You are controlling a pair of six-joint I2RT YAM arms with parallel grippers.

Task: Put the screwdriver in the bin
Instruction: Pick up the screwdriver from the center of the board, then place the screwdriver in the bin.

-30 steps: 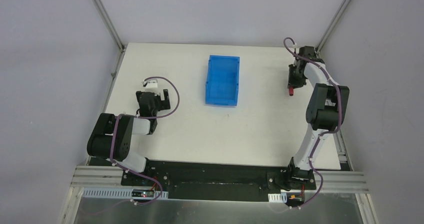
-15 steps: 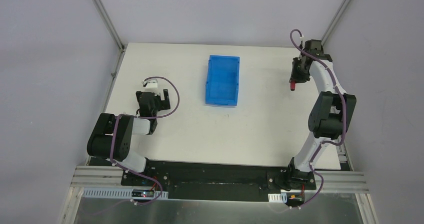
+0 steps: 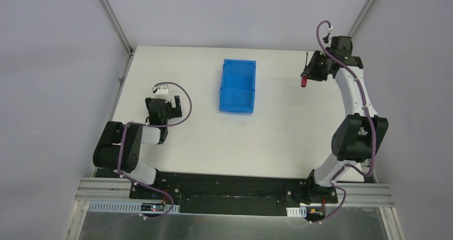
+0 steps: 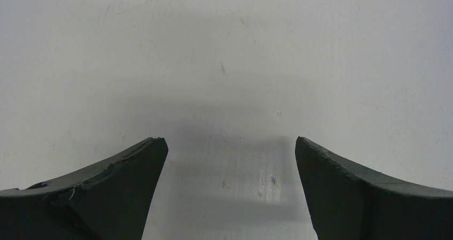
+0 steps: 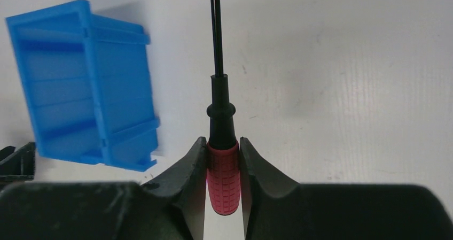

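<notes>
My right gripper (image 3: 309,71) is shut on the red handle of the screwdriver (image 3: 304,82) and holds it above the table at the far right. In the right wrist view the gripper (image 5: 223,144) squeezes the red handle (image 5: 223,178), and the thin black shaft points away from the camera. The blue bin (image 3: 237,85) stands open-topped at the far middle of the table, well left of the screwdriver; it shows at the upper left of the right wrist view (image 5: 80,85). My left gripper (image 3: 162,99) is open and empty low over the table at the left (image 4: 229,144).
White walls and metal frame posts (image 3: 112,15) close in the table at the back and sides. The black base rail (image 3: 224,189) runs along the near edge.
My right arm has lifted and swung the screwdriver farther back and slightly left, toward the bin's side. The left arm has not moved.
</notes>
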